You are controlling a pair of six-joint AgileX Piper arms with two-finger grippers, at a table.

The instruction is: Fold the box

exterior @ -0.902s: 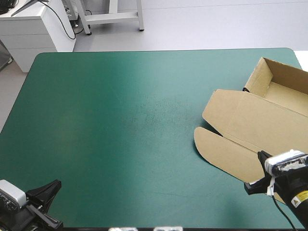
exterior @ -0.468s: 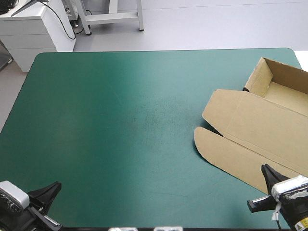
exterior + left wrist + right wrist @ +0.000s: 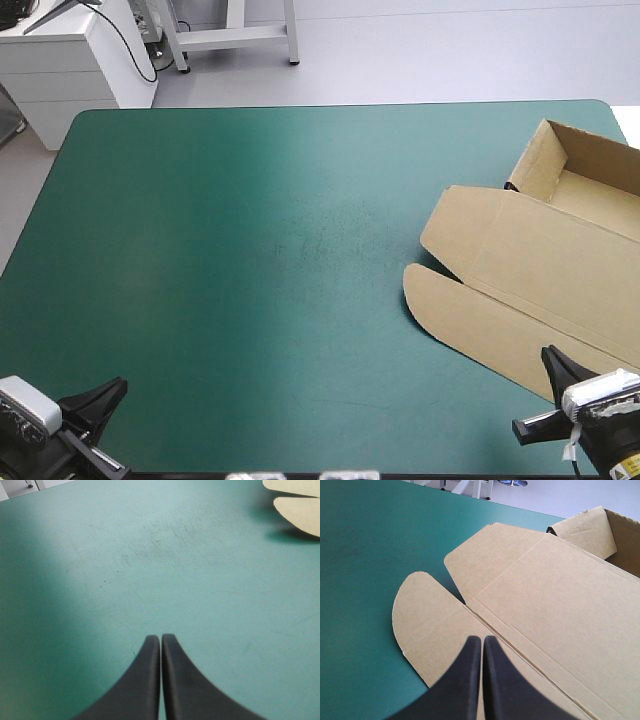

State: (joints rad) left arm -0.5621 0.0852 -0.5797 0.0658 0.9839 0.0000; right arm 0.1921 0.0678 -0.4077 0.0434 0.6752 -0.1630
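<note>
The brown box (image 3: pixel 530 255) lies at the table's right side as an open tray with its lid flat. The tray's raised walls (image 3: pixel 560 160) stand at the far right, and a rounded flap (image 3: pixel 450 300) points toward the table's middle. My right gripper (image 3: pixel 552 360) is at the near right corner, just over the lid's near edge. In the right wrist view it (image 3: pixel 482 640) is shut with nothing between its fingers, above the lid (image 3: pixel 545 590) by the rounded flap (image 3: pixel 427 615). My left gripper (image 3: pixel 112 388) is shut at the near left corner, far from the box (image 3: pixel 300 515).
The teal-green cover (image 3: pixel 250 250) stretches bare from the left edge to the box. The tray part of the box reaches the table's right edge. A white cabinet (image 3: pixel 70 60) stands beyond the far left corner.
My right gripper has drawn back toward the table's near edge, off the lid's middle. The left gripper has stayed in place. The box has not moved.
</note>
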